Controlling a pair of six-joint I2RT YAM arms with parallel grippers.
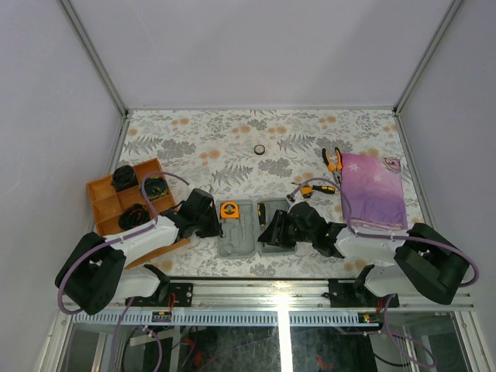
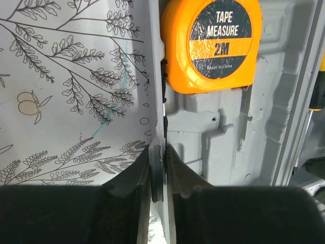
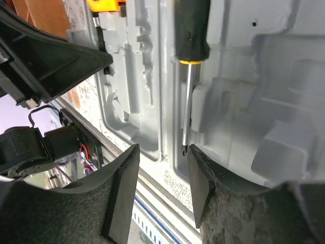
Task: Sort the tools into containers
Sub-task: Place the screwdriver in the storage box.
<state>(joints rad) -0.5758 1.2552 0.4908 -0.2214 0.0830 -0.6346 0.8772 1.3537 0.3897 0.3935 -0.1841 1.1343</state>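
Pinching tool case (image 2: 228, 132) rim, left gripper (image 2: 158, 152) low; right gripper (image 3: 162, 152) spread over screwdriver (image 3: 189, 66) tip.

The tool case (image 2: 228, 137) is matt grey moulded plastic. Inside it, the tape measure (image 2: 210, 46) is glossy orange plastic, and the screwdriver (image 3: 189, 71) has a thin shiny metal shaft.

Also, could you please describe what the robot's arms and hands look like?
The left arm and right arm are white shells with black joints; a lilac cable loops along each. The left hand and right hand are black.
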